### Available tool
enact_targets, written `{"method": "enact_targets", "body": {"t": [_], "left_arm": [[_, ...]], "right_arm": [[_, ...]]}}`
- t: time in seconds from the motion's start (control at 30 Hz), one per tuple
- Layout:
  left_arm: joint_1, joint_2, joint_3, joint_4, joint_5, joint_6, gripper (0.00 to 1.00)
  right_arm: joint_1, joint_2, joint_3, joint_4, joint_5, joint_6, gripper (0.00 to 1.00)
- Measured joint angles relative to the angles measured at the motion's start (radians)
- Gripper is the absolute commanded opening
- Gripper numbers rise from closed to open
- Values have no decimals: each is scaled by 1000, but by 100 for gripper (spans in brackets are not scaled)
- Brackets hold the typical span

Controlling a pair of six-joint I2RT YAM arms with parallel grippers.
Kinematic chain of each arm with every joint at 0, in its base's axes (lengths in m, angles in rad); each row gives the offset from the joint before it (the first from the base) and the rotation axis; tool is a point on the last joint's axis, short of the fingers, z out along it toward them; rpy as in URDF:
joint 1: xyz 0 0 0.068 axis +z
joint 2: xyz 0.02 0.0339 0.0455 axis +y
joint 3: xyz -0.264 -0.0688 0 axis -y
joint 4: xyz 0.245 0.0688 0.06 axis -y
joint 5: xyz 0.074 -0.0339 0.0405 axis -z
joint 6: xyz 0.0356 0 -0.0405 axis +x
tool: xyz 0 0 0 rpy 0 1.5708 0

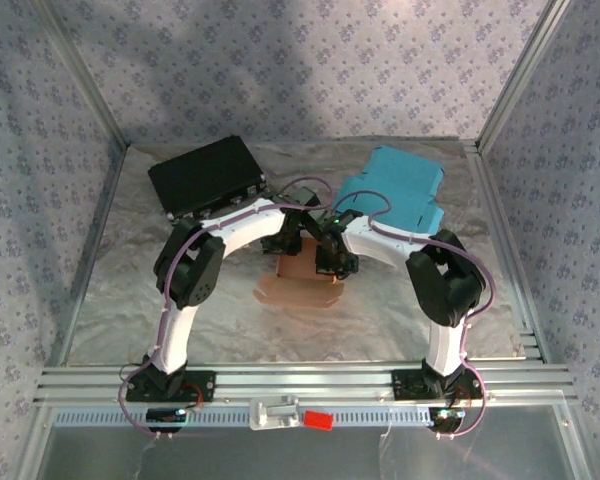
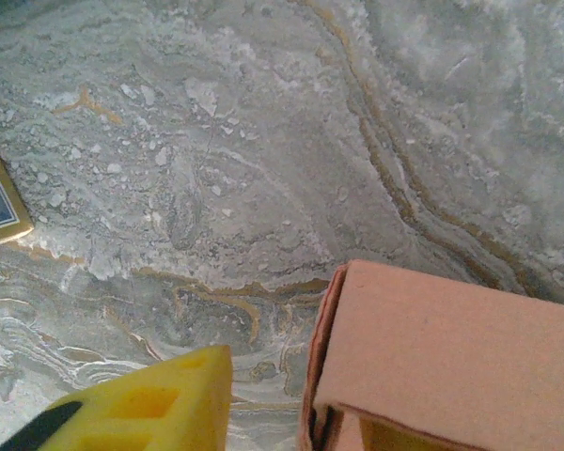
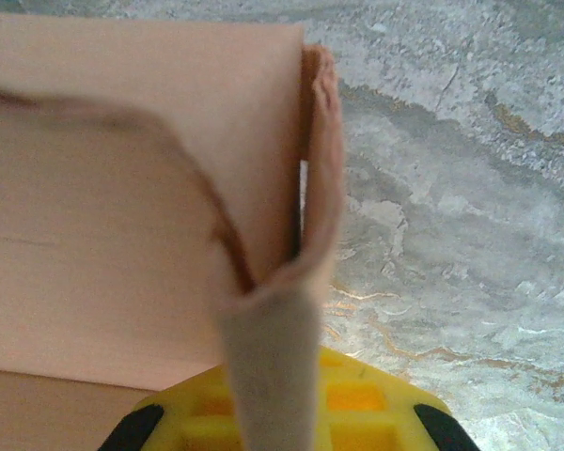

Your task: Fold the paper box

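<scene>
Near the middle of the desk (image 1: 130, 300) the paper box (image 1: 305, 272) is stood half-folded, with a thin wall flap clenched in the right gripper (image 3: 277, 399), judged to be so that this side is braced upright while the other panels are worked. The left gripper (image 2: 160, 404) is placed just beside the box's outer corner without touching it, probably for a fresh hold; it is partly open, with one yellow finger in sight. Farther back, a black case (image 1: 205, 175) and a blue case (image 1: 392, 190) are set well apart from the box, likely out of the folding area.
</scene>
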Motion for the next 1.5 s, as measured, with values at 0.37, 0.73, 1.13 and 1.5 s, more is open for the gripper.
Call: {"method": "enact_targets", "body": {"t": [0.37,0.73,1.13,1.5], "left_arm": [[19,-48,-1,13,168,22,54],[43,-153,-66,2,212,52,56],[142,-391,-101,-35,196,34,54],[357,-657,-374,37,359,0,38]], "right_arm": [[-6,0,0,13,-4,0,0],[-13,0,0,12,-16,0,0],[-143,-6,-9,-41,-148,170,0],[-181,-95,-67,-54,-295,608,0]]}}
